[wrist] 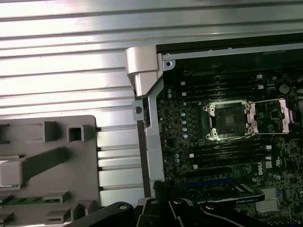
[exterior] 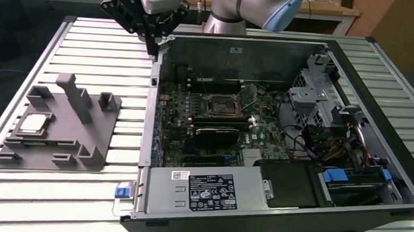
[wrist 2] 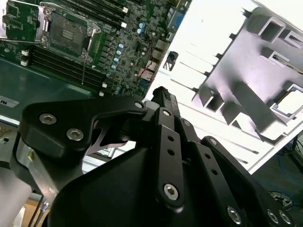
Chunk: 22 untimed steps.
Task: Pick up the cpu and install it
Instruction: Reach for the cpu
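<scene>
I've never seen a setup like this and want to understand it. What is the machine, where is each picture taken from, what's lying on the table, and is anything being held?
This is a single robot arm with a black gripper at its end. The exterior view is from a camera off the arm, looking over a slatted metal table. Both wrist views come from cameras riding on the arm. On the table lie an open computer case, its motherboard socket exposed, and a grey fixture block. The cpu, a small silvery square, rests on that block. The gripper hovers over the case's far corner, away from the cpu, so the cpu is not held.
</scene>
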Available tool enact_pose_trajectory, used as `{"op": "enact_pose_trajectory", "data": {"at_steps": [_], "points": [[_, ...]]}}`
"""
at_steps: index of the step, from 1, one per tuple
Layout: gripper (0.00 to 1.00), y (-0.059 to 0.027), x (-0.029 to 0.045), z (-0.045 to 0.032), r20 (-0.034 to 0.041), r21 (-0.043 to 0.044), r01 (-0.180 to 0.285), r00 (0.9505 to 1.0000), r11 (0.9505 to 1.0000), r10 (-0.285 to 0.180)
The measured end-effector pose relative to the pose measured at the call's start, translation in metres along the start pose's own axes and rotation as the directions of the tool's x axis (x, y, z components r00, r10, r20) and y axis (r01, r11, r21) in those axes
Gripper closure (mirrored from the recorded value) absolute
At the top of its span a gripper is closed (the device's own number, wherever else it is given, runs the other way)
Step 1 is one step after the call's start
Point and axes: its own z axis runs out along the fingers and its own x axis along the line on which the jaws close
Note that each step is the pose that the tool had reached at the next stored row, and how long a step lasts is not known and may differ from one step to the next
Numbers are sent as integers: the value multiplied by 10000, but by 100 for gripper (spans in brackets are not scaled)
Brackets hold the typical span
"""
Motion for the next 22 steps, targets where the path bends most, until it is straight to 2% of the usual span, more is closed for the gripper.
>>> {"op": "enact_pose_trajectory", "data": {"at_steps": [22], "points": [[89,-25,264,-7,4,2,-85,10000,10000,85]]}}
